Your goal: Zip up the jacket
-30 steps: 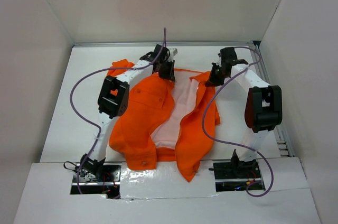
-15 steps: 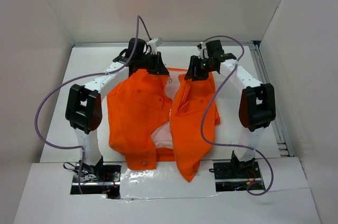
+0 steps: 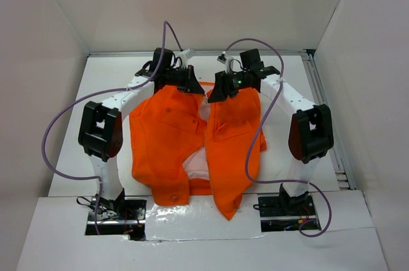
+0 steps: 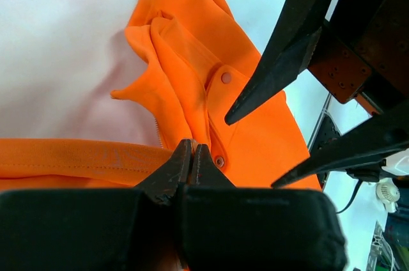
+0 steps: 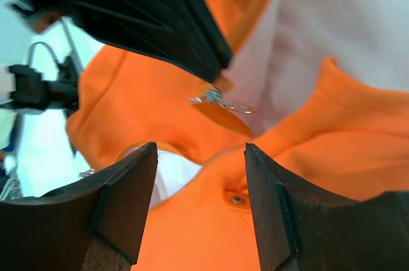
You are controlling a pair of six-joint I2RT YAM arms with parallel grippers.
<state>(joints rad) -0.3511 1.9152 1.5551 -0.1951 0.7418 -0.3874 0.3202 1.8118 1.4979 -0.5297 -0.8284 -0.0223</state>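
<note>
Orange and limp, the jacket (image 3: 169, 137) lies unzipped on the table (image 3: 112, 69), its 2 front panels nearly meeting. The left gripper (image 4: 192, 151) pinches the collar edge. The right gripper (image 5: 201, 162) hovers with jaws spread, holding nothing. Soft, light cloth will likely bunch, so the small metal pull (image 5: 214, 97) looks the surest hold.

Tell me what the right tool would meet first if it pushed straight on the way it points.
Most likely the small metal pull: the open right tool points at the pull by the left gripper's fingertips, seemingly just ahead of it. Depth is hard to judge.
</note>
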